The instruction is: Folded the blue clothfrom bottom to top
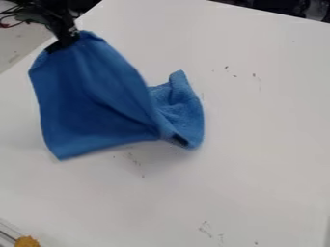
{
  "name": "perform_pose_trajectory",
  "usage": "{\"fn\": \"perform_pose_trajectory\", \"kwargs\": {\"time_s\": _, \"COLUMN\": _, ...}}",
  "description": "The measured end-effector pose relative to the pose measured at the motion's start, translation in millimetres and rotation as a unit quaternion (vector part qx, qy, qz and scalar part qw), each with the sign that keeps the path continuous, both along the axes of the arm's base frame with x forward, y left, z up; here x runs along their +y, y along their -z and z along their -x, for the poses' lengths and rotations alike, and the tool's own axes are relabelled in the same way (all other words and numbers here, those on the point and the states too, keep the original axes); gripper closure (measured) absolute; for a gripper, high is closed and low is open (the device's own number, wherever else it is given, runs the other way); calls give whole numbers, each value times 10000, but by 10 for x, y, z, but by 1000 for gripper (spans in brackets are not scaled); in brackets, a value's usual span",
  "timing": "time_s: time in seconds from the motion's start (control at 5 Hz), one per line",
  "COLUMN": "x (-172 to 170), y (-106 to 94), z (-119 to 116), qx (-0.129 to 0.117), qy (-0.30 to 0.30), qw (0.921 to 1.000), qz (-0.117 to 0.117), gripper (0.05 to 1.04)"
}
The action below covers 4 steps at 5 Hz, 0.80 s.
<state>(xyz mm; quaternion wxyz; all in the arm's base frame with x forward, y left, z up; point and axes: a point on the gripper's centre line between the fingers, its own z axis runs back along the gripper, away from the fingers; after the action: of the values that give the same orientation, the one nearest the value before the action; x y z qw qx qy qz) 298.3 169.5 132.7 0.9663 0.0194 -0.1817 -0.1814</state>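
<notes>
Hanging from pincer (64,41): blue cloth (90,96)

bright diffuse light | white tabletop (264,144) evenly lit | soft shadow beneath cloth (90,96)

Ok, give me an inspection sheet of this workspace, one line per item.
Surface: smooth white tabletop, marked by scattered dark specks and scuffs.
Job's things: soft blue cloth, lifted at its upper-left end, its right part curled over; small dark patch near the lower right bend.
Clutter: rough mustard-yellow lump at the bottom left corner.
Gripper: black two-finger gripper, closed on the cloth's upper-left end.
Cables: thin red and black wires, upper left.
Surroundings: dark, indistinct objects beyond the far edge.
</notes>
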Motion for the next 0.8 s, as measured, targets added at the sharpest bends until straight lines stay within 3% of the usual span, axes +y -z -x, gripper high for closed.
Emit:
{"fn": "perform_pose_trajectory", "kwargs": {"time_s": 0.2, "x": 199, "y": 68, "z": -244, "qx": -321, "qy": -180, "qw": 9993, "qz": -53, "gripper": 1025}}
{"fn": "perform_pose_trajectory", "kwargs": {"time_s": 0.4, "x": 358, "y": 102, "z": -458, "qx": -415, "qy": -105, "qw": 9988, "qz": -216, "gripper": 1025}}
{"fn": "perform_pose_trajectory", "kwargs": {"time_s": 0.6, "x": 373, "y": 378, "z": -558, "qx": -46, "qy": -130, "qw": 9999, "qz": 64, "gripper": 1025}}
{"fn": "perform_pose_trajectory", "kwargs": {"time_s": 0.8, "x": 332, "y": 695, "z": -601, "qx": 38, "qy": -39, "qw": 9992, "qz": 404, "gripper": 1003}}
